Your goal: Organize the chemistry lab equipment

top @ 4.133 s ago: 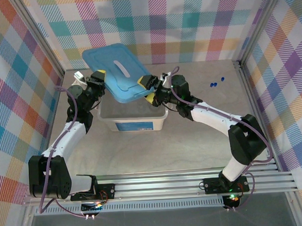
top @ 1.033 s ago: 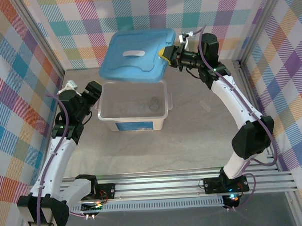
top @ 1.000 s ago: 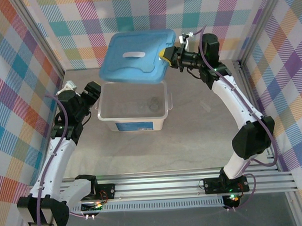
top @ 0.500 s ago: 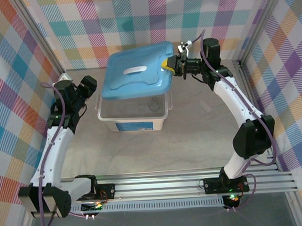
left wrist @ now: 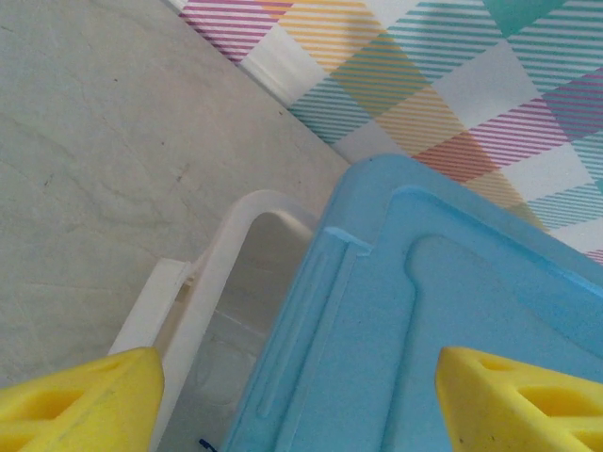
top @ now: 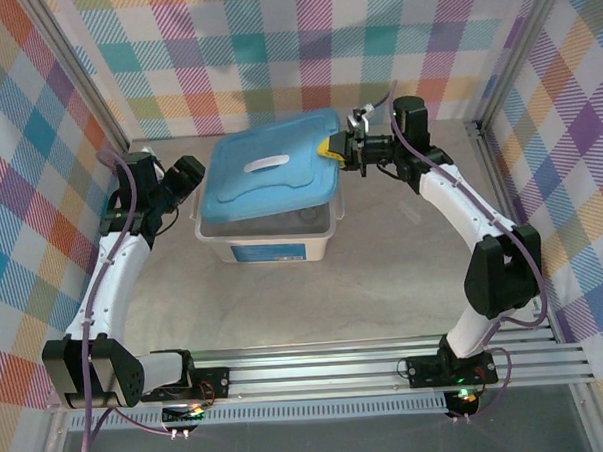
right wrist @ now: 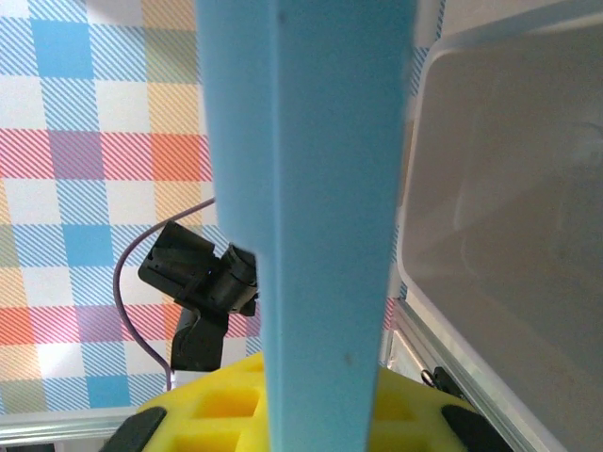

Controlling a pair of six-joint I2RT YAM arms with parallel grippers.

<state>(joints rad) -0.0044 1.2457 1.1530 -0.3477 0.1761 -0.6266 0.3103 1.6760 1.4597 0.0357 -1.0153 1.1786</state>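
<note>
My right gripper [top: 335, 147] is shut on the right rear edge of the flat blue lid [top: 269, 177], which is held tilted over the white tub [top: 268, 249] and covers most of its opening. In the right wrist view the lid [right wrist: 306, 188] runs edge-on between my yellow pads [right wrist: 217, 414]. My left gripper [top: 184, 176] hangs open by the tub's left rear corner, its yellow fingertips [left wrist: 80, 405] spread wide above the lid [left wrist: 424, 320]. Through the gap I see a clear glass piece [left wrist: 212, 363] and a dark-blue tip [left wrist: 203, 443] inside the tub. Small blue items on the table are hidden behind my right arm.
Checkered walls close in the back and both sides. The tub's white rim [left wrist: 221, 273] stands just beyond my left finger. Grey table [top: 384, 282] spreads in front of and to the right of the tub. Aluminium rails [top: 318, 370] run along the near edge.
The lid has come down and forward from high behind the tub to being held over its opening. My left gripper has moved down near the tub's left rear corner.
</note>
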